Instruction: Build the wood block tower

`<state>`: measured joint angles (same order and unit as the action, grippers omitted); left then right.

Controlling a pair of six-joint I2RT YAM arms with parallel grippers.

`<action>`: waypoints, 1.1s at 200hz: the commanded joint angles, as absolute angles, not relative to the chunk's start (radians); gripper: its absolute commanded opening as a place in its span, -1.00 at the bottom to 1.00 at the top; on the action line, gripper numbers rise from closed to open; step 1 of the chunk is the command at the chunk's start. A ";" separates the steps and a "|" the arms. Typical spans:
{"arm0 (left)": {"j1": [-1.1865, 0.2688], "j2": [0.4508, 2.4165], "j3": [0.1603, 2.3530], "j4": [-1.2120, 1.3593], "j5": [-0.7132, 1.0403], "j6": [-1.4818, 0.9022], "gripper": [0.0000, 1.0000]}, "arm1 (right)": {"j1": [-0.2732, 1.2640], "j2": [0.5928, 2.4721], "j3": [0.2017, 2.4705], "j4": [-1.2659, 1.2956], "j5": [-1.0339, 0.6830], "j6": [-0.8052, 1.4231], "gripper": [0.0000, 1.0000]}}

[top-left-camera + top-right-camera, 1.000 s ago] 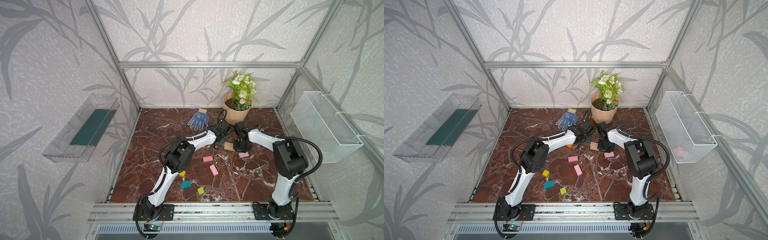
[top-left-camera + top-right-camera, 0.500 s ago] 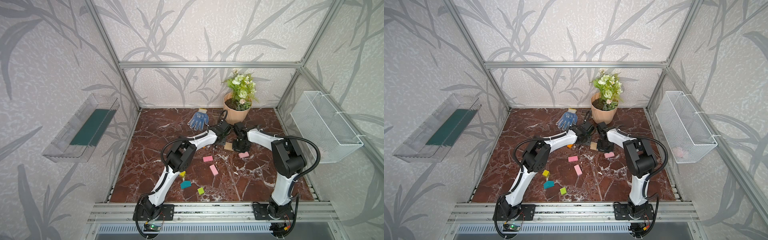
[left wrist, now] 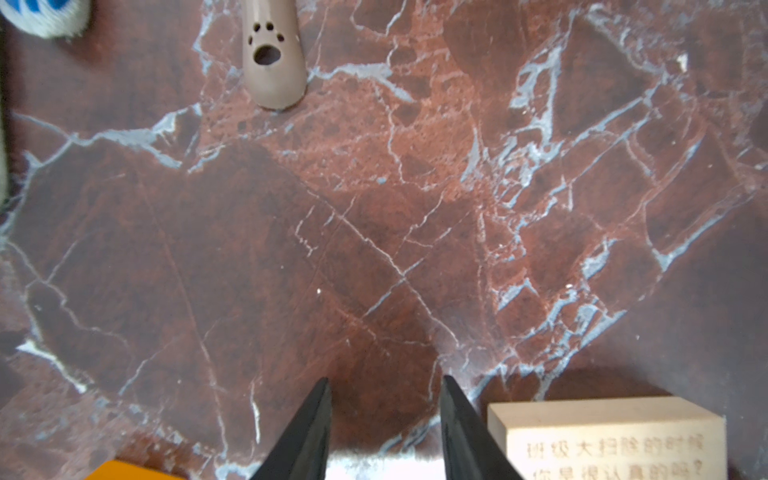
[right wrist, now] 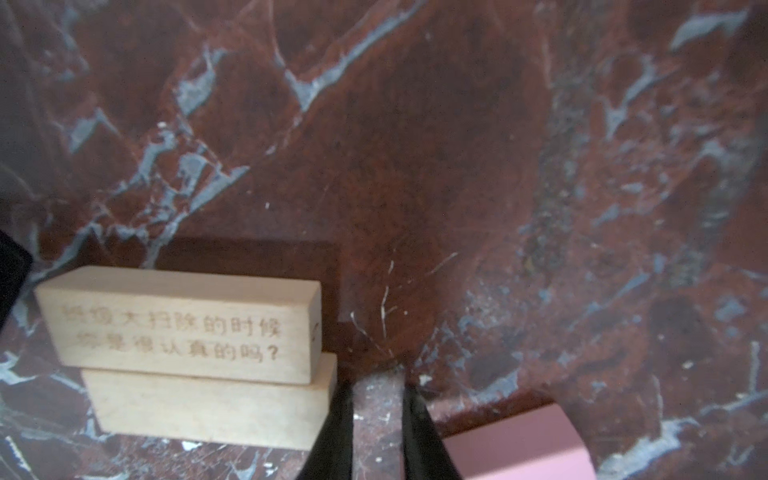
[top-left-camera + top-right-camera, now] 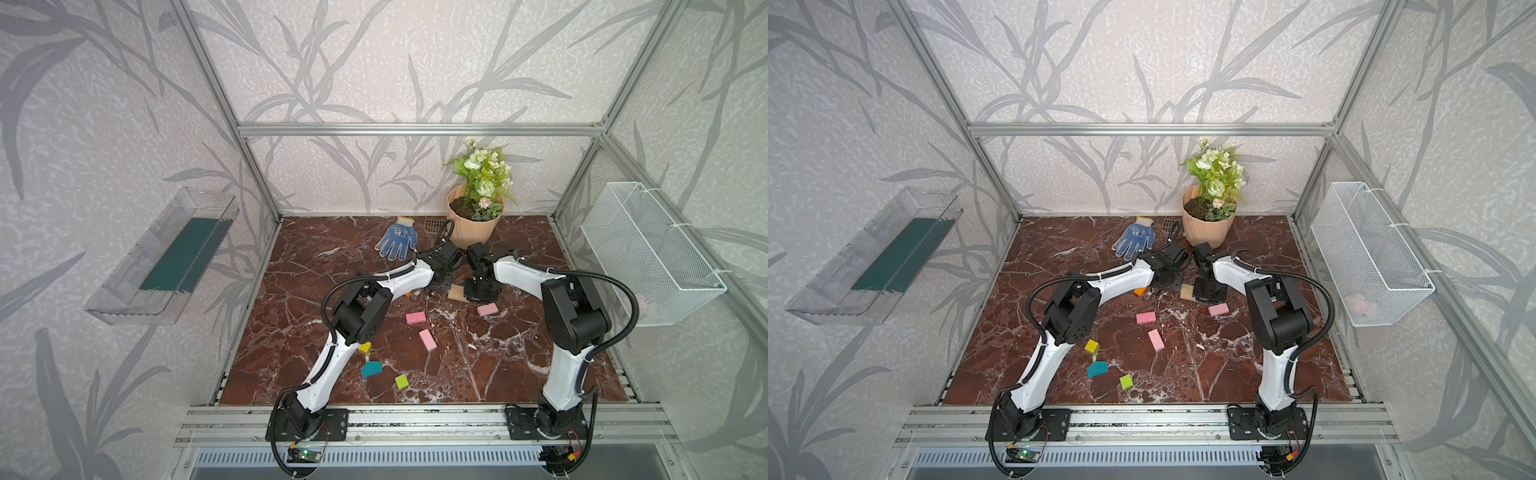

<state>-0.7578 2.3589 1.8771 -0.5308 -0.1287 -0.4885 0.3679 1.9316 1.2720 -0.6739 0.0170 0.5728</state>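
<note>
Marble tabletop (image 5: 316, 257), dark red with pale veins, fills the cell floor in both top views. At 1 o'clock by its far edge stands a peach flowerpot (image 5: 473, 226), and a blue-dotted glove (image 5: 397, 243) lies at the pot's 9 o'clock. Both arms reach to the middle back, where the left gripper (image 3: 385, 382) and right gripper (image 4: 377, 388) point down at the marble. The wood block tower (image 5: 456, 292) is two tan oblongs, the engraved one on top and shifted off square. It sits between the grippers, at 3 o'clock of the left and 9 o'clock of the right. The left gripper's fingers (image 3: 307, 428) are drawn in around a strip of bare marble and clamp nothing; the engraved block lies just outside one of them. The right gripper's fingers (image 4: 419, 428) stand closer together, also empty. The lower tan block's end is right at one finger, touching or not I cannot tell, and a pink block (image 4: 515, 449) lies just outside the other. Other wood blocks (image 5: 415, 318) lie loose: two pink oblongs near the centre, an orange piece (image 5: 1140, 291) half under the left arm, and a yellow cube (image 5: 365, 348), teal piece (image 5: 370, 369) and lime cube (image 5: 401, 381) toward 7 o'clock.
</note>
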 commanded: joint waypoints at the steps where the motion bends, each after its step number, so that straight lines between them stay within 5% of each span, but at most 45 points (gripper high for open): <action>1: -0.754 2.373 1.894 -0.564 -0.115 -0.483 -0.16 | 0.376 1.963 1.285 -0.688 0.005 0.581 -0.56; 220: -0.752 2.351 1.877 -0.560 -0.099 -0.485 -0.18 | 0.379 1.951 1.296 -0.712 0.036 0.584 -0.56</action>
<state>-0.7559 2.3585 1.8771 -0.5301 -0.1139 -0.4885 0.3740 1.9476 1.2942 -0.6773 0.0181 0.5758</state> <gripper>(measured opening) 0.410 0.218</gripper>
